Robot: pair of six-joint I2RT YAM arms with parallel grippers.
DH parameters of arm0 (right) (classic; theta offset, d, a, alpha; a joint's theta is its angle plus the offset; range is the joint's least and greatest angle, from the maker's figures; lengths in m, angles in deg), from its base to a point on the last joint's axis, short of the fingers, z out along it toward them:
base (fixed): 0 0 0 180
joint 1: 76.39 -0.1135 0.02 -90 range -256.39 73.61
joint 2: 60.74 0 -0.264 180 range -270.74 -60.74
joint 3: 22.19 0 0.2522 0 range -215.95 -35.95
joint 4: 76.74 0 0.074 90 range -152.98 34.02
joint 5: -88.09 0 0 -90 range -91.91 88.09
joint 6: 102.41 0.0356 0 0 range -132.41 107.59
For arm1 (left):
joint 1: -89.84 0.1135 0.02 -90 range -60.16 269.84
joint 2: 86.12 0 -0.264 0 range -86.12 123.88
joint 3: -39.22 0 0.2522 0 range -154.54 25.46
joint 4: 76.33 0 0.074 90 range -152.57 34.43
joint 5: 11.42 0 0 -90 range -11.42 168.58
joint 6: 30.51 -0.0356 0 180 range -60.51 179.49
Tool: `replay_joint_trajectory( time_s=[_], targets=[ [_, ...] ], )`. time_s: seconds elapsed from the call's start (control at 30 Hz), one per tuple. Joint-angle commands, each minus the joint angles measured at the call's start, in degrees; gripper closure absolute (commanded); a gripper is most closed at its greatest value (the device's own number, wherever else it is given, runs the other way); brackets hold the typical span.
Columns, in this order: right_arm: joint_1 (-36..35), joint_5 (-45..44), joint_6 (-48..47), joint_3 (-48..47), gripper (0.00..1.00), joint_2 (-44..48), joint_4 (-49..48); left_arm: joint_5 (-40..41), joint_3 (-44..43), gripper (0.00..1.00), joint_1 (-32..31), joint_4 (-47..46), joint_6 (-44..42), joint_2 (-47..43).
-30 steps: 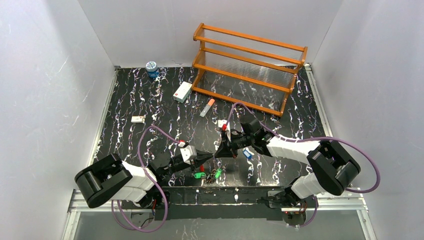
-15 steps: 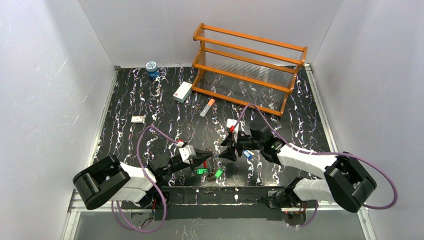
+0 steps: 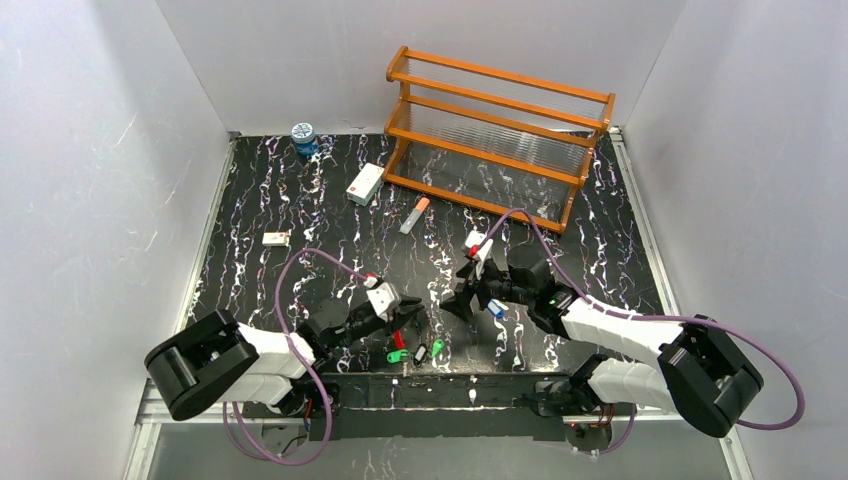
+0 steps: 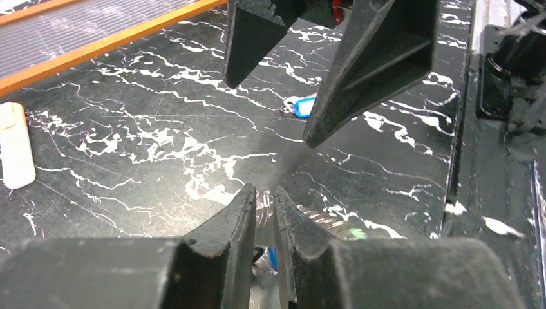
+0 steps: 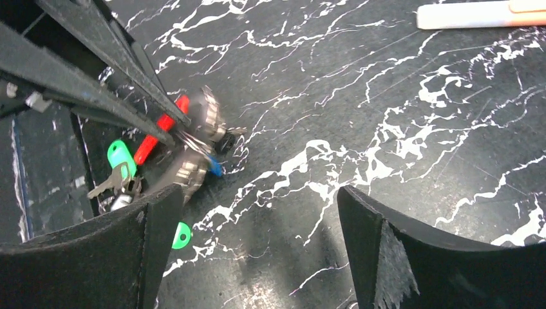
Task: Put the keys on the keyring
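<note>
No legible text in any view.
- white box (image 3: 365, 184), 11 o'clock from table centre: red patch on top face, print too small to read.
- blue jar (image 3: 303, 137), 10 o'clock, far corner: pale pattern on lid, unreadable.
- small white tag (image 3: 276, 238), 9 o'clock: dark marks, unreadable.
- white-orange tube (image 3: 414, 216), 12 o'clock: no print resolvable.
- keys (image 5: 119, 158), 6 o'clock: coloured heads blurred, no marking readable.

Left arm (image 3: 268, 355) and right arm (image 3: 612, 325): white link casings, bulky black joint housings. One purple cable (image 3: 288, 285) loops along each. The wrist blocks (image 3: 381, 298) are white with red tips. The fingers (image 4: 226, 226) are matt black, wedge-shaped, with scuffed edges.
</note>
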Motion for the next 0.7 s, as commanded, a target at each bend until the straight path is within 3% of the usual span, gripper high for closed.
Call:
replay_joint_trajectory(
  time_s=[0.0, 0.1, 0.2, 0.23, 0.5, 0.67],
  targets=[
    [0.38, -6.51, 5.72, 0.4, 0.01, 1.33, -4.02, 4.95, -4.44, 0.79, -0.26, 6.61, -0.99, -0.72],
    [0.6, -9.76, 8.29, -0.1, 0.01, 1.41, -3.49, 9.68, -6.62, 0.53, -0.28, 10.24, 0.24, -1.07],
    [0.84, -12.84, 11.3, -0.87, 0.01, 1.82, -2.3, 19.47, -8.75, 0.13, -0.3, 15.06, 5.86, -2.75],
    [0.91, -13.76, 11.98, -1.07, 0.01, 2.08, -1.73, 23.43, -9.74, 0.04, -0.28, 17.96, 8.11, -3.46],
    [1.28, -21.43, 17.24, 0.01, 0.01, 6.44, 0.19, 41.18, -23.51, 0.02, -0.19, 51.99, 16.24, -3.25],
    [1.4, -23.59, 18.93, 0.24, 0.01, 6.65, 2.42, 43.73, -28.38, 0.02, -0.01, 64.81, 25.08, 1.14]
  ],
)
